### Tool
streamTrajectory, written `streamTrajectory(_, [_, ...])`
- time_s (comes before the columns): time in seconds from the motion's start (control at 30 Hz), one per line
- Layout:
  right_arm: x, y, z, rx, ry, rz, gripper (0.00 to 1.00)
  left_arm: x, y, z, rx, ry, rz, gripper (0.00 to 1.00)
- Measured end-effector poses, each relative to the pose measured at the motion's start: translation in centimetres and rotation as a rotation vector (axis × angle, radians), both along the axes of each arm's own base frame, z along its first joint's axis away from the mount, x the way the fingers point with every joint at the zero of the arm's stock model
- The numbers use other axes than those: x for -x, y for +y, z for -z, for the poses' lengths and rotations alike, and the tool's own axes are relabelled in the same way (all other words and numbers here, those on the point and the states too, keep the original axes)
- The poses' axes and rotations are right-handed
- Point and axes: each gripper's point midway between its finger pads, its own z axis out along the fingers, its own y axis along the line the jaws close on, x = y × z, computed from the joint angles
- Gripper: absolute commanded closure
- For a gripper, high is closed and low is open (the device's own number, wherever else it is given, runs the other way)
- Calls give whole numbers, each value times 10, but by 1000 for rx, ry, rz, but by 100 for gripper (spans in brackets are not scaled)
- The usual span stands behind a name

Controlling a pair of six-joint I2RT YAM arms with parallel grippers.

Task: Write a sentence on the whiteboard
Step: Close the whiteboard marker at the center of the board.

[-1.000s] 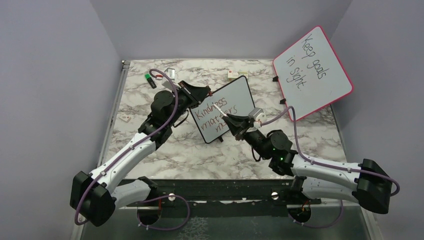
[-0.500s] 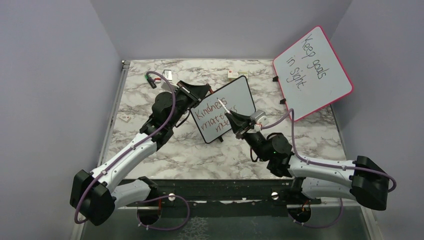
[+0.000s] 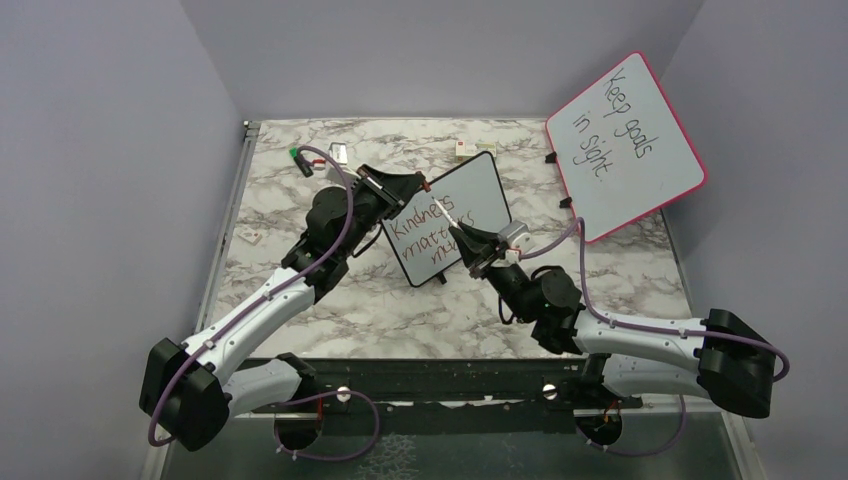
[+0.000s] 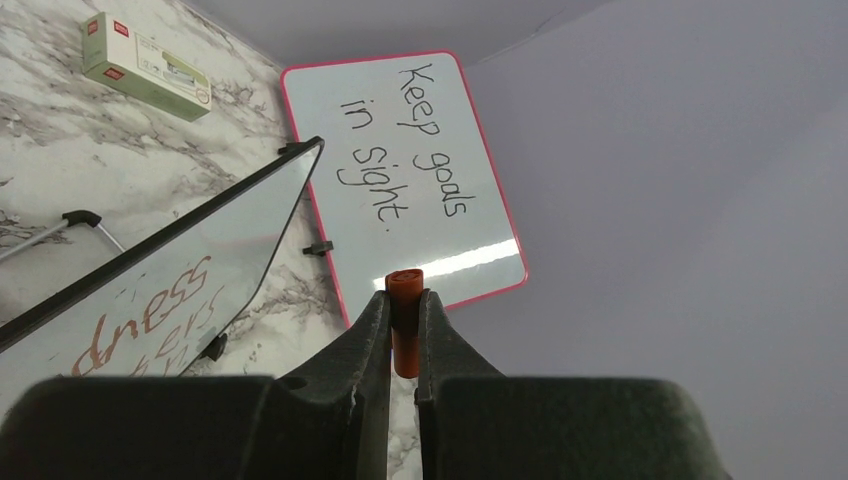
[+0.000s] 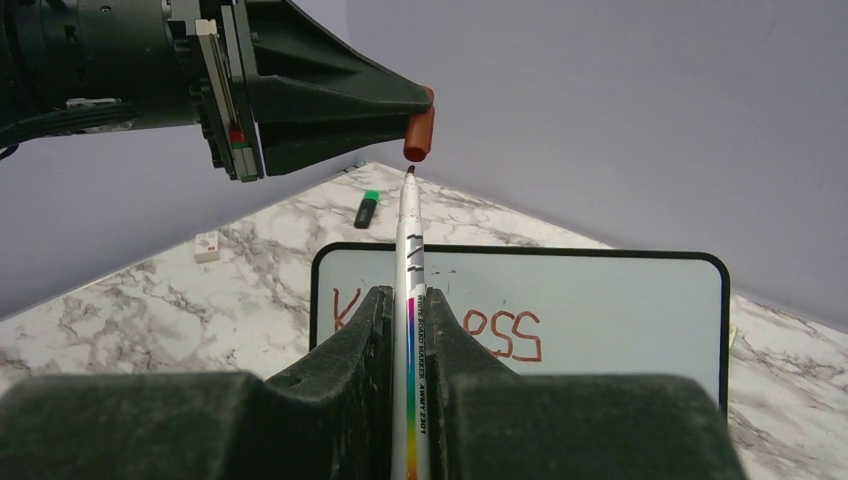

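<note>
Left jaws were clamped on a red-brown marker cap (image 4: 404, 300), held out ahead of them. Right jaws were clamped on the marker (image 5: 411, 250), its bare tip just short of the cap and not yet inside it. The whiteboard (image 3: 480, 192) stood tilted on the table (image 3: 330, 300), below and between the two sets of jaws. The sentence (image 3: 422, 222) showed in red-brown: "Kindness", "matters", and a third line partly hidden behind the right jaws. Judgement: the writing looked finished or nearly so, and capping the marker was what remained. A pink-framed board (image 3: 625, 145) stood beyond the right jaws, well apart from both.
</note>
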Motion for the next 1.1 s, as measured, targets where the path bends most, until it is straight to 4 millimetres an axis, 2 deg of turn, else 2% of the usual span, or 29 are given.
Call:
streamTrajectory(0.87, [-3, -4, -3, -18, -6, 29, 99, 12, -16, 0, 18, 6, 64, 100])
streamTrajectory(1.1, [-6, -3, -6, -50, -19, 45, 99, 20, -28, 0, 27, 6, 103, 100])
